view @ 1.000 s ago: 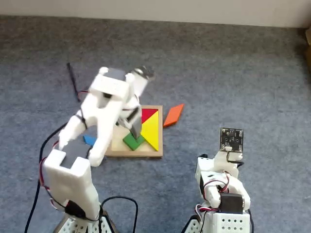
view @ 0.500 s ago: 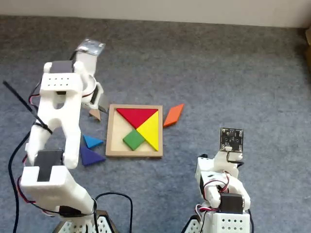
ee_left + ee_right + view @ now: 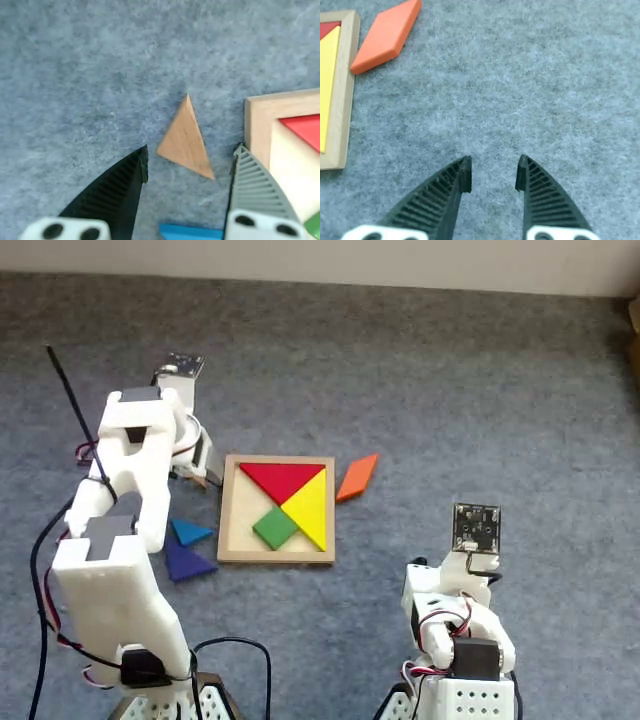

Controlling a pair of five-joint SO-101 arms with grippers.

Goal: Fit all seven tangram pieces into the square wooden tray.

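Note:
The square wooden tray (image 3: 228,540) holds a red triangle (image 3: 280,479), a yellow triangle (image 3: 310,510) and a green square (image 3: 274,528). An orange parallelogram (image 3: 357,477) lies on the carpet just right of it. Two blue triangles, a small one (image 3: 188,531) and a darker one (image 3: 185,562), lie to its left. My left gripper (image 3: 191,150) is open, hanging low over a tan wooden triangle (image 3: 186,140) beside the tray's corner (image 3: 257,120), one finger on each side. My right gripper (image 3: 493,172) is open over bare carpet, well short of the orange parallelogram (image 3: 386,35).
Grey carpet covers the whole table. The left arm (image 3: 135,470) stretches along the tray's left side, with a black cable behind it. The right arm (image 3: 455,625) sits folded near its base at the front right.
The left arm swung off the tray to the left and came down over the tan triangle. The right arm has kept still.

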